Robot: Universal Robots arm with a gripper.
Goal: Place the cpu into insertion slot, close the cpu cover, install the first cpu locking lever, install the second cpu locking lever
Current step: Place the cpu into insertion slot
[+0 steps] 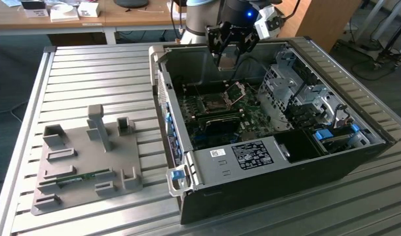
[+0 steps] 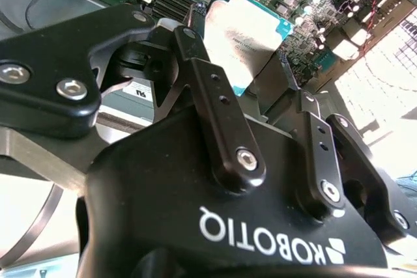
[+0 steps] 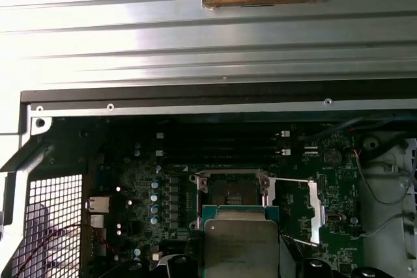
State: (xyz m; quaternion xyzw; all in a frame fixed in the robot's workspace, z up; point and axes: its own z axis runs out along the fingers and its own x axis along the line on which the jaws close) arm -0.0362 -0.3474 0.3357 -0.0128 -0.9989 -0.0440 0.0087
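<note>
My gripper (image 1: 228,56) hangs over the back of the open black computer case, shut on the cpu (image 1: 227,60). In the second wrist view the cpu (image 2: 245,32) shows its silver-grey top and green edge, clamped between two black fingers (image 2: 195,56). The insertion slot (image 1: 212,102) lies below on the green motherboard, uncovered. The cpu cover (image 1: 237,92) stands tilted up beside it, on the exterior view's right. In the first wrist view the cpu (image 3: 241,247) hovers just short of the insertion slot (image 3: 231,190), with the raised cpu cover (image 3: 316,209) seen as an open frame to the slot's right.
Case walls (image 1: 162,93) ring the motherboard, with metal drive cages (image 1: 299,93) on the exterior view's right. A grey fixture plate (image 1: 89,162) holding a memory stick (image 1: 76,179) sits on the ribbed table on the exterior view's left. A wooden desk (image 1: 102,14) stands behind.
</note>
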